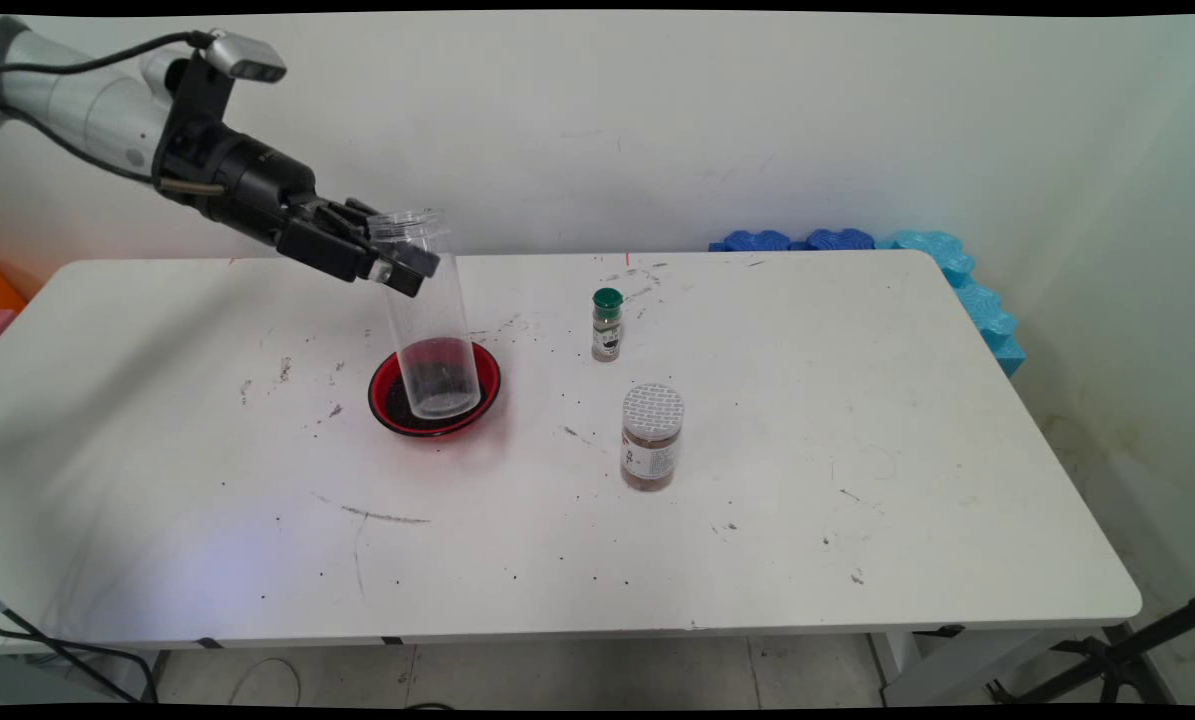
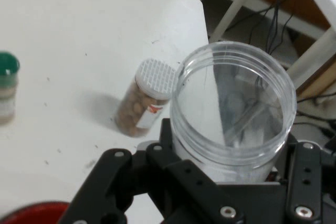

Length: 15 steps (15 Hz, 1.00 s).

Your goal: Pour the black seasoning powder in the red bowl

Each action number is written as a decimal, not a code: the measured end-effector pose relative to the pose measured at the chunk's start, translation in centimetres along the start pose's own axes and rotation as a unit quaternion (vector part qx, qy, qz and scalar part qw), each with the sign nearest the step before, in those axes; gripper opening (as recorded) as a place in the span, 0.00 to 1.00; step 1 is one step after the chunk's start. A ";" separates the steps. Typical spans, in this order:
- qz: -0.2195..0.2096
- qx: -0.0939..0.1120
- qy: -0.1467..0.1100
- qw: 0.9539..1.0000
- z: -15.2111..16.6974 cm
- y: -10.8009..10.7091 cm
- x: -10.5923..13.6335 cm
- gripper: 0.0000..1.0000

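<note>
White and smooth, the worktop [image 1: 857, 480] has rounded corners and lots of little dark marks and scratches on it. Behind it is a plain pale wall [image 1: 657, 120], and bumpy blue foam pieces [image 1: 957, 280] sit along the far right edge.

My end effector [image 1: 397, 262] is clamped on a tall clear plastic jar [image 1: 427, 330], gripping it near its open top. The jar is round and see-through, with screw ridges around its mouth. It leans a little, and its bottom is up in the air, seen in front of a small red bowl [image 1: 389, 408]. The bowl is round and shiny with something dark inside.

To the right of the bowl, well apart from it, stands a small spice bottle [image 1: 607, 325] with a green cap. Nearer the front stands a fatter jar [image 1: 651, 437] with a white bumpy lid and brown stuff inside.

From my hand camera, I look down into the clear jar's mouth [image 2: 233, 103]. My black fingers [image 2: 302, 182] hug its sides. The red bowl [image 2: 37, 213] is mostly cut off at the bottom corner, and the green-capped bottle [image 2: 8, 90] is cut off at the left.
</note>
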 end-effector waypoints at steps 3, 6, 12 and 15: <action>0.077 0.004 0.001 0.997 0.1 1.0 0.4 0.00; 0.142 0.010 0.001 0.990 0.2 1.9 0.7 0.00; 0.255 0.032 -0.001 0.966 0.1 3.9 1.4 0.00; 0.282 0.038 -0.001 0.959 0.2 4.7 1.5 0.00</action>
